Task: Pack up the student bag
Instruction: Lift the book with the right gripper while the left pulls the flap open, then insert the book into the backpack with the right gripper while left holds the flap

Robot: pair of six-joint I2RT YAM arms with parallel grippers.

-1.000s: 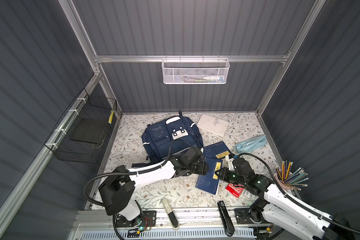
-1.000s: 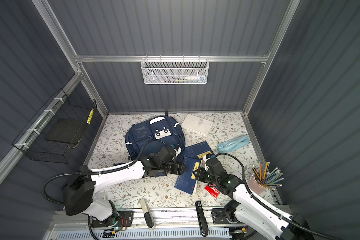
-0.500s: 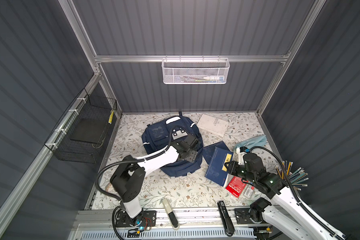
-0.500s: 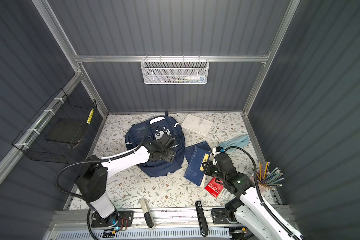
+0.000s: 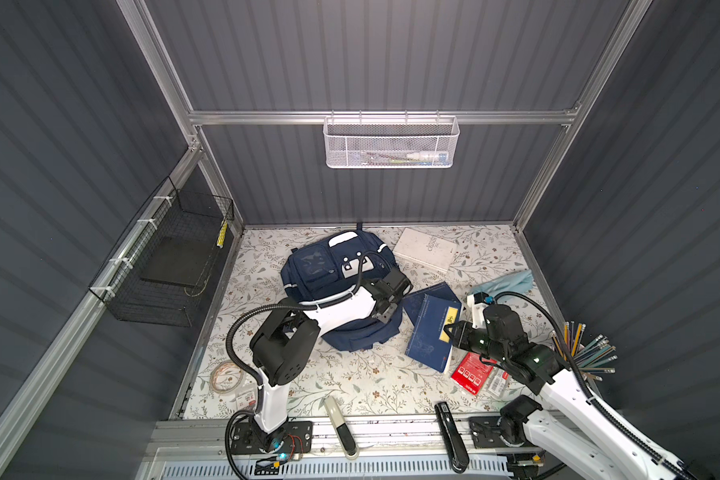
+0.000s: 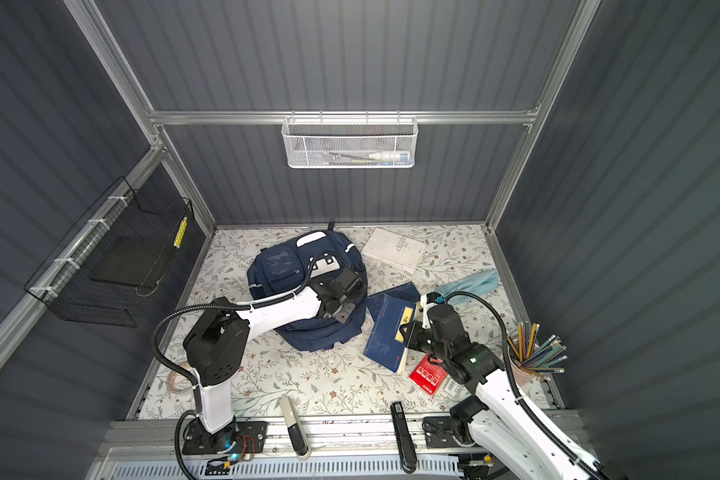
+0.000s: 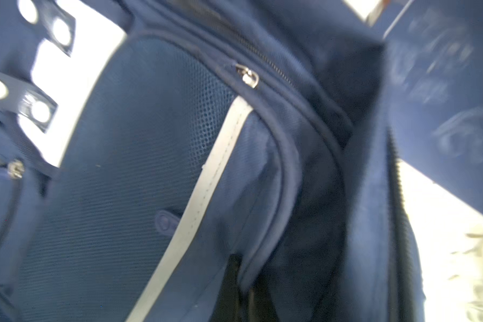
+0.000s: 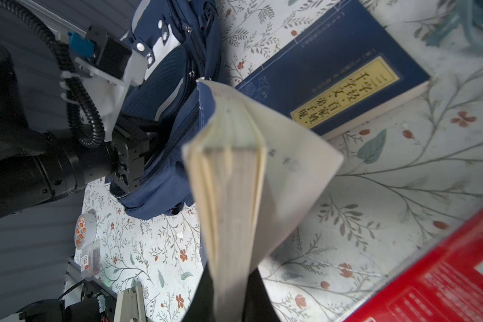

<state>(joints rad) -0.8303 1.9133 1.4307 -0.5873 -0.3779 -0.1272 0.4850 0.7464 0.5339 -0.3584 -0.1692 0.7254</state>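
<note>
The left end effector (image 5: 384, 315), moved since the earlier frame from the blue book (image 5: 427, 336) to the 3 o'clock rim of the student bag (image 5: 316, 274), is clenched on that rim. The right end effector (image 8: 230, 298) is kept grasping the book. The bag is seen toward 11 o'clock on the tabletop (image 5: 308, 386). The left fingertips (image 7: 232, 274) are blurred and cropped.

Navy student bag (image 5: 310, 270), white stripes and buttoned patch, lying front-up on floral tabletop (image 5: 350, 382), one zip gaping

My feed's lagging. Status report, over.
Left gripper shut on student bag, at opening edge. Right gripper shut on blue book, held on edge beside bag. Second blue book flat on table nearby.
</note>
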